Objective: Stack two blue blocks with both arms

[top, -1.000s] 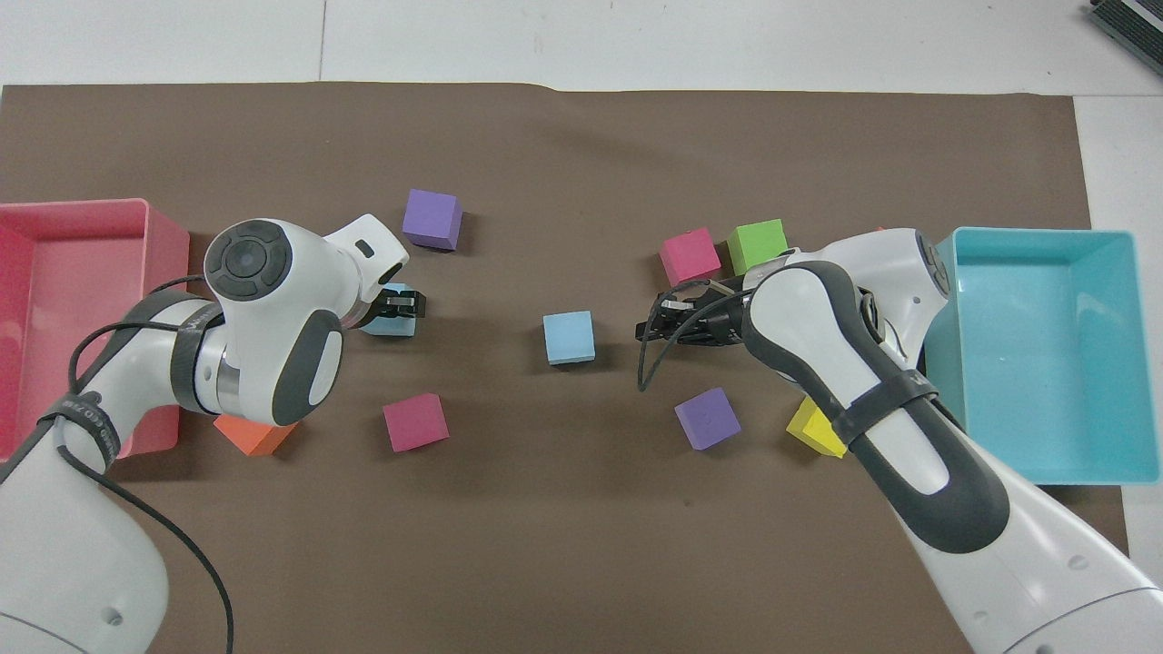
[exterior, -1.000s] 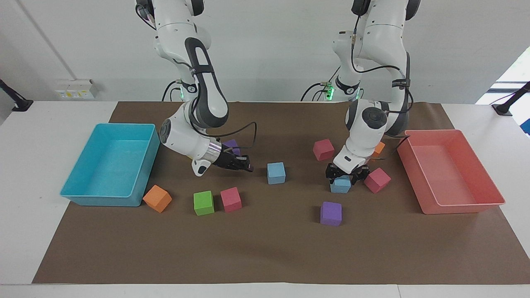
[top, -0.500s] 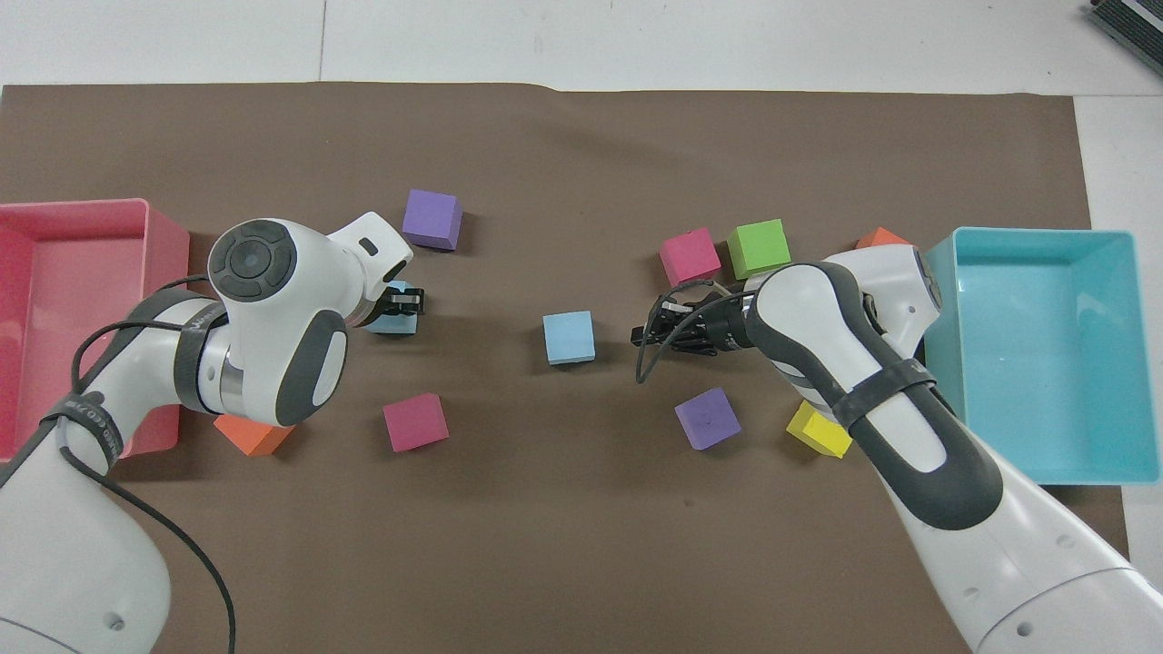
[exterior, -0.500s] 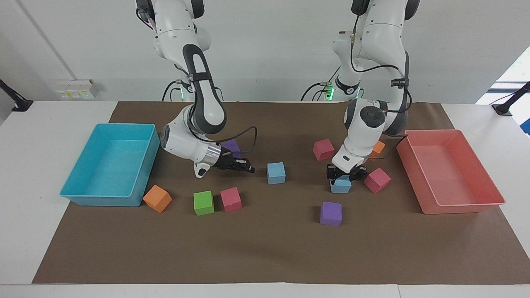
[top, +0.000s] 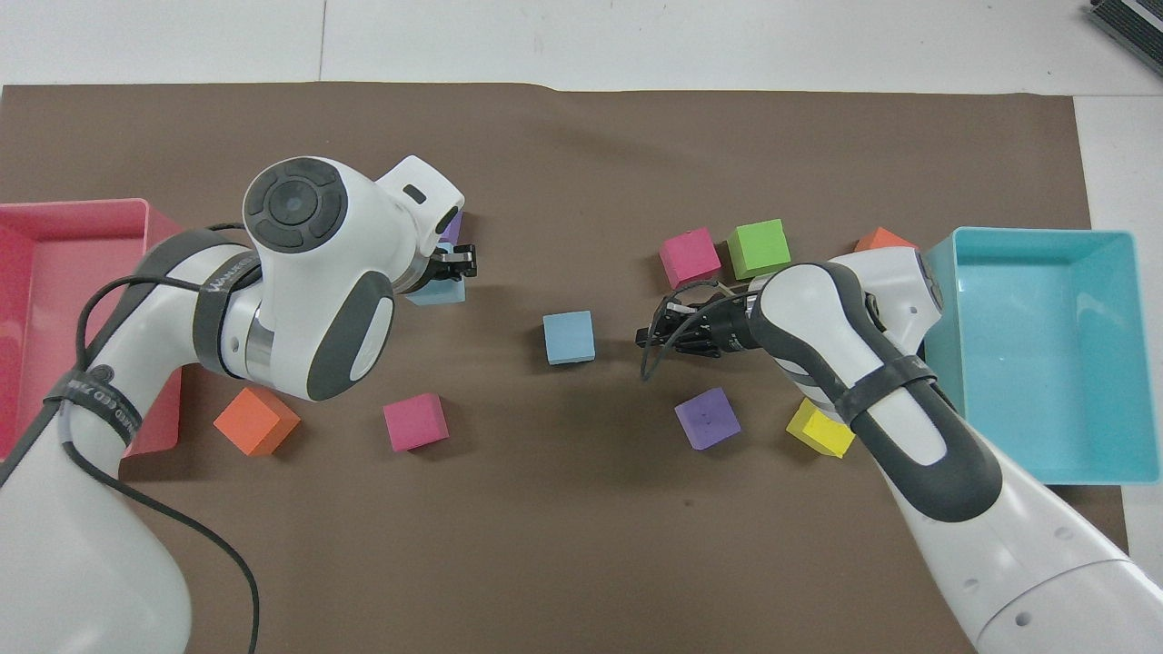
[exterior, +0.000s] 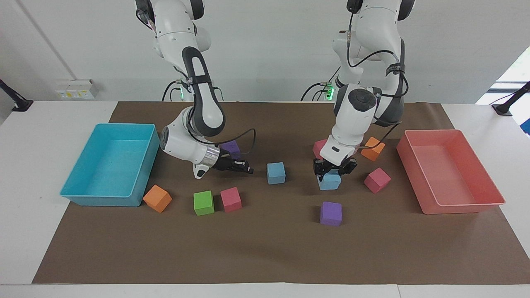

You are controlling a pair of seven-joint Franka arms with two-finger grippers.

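I found the left gripper pinching one blue block by two opposite side faces, the block lifted clear of the brown mat toward the left arm's end of the table, with a purple cube lying on the mat near it. The second blue block sat flat on the mat about midway between the two arms. I judged both blocks to be light, matte foam: soft enough to dent under a hard squeeze, unlikely to slip, and best taken across parallel side faces near the upper half so the base stays free for seating. The left arm stood bent steeply, its wrist pointing down over the held block. The right arm reached low at a downward slant, and the right gripper waited with its fingertips pressed together, holding nothing, just beside the resting block.
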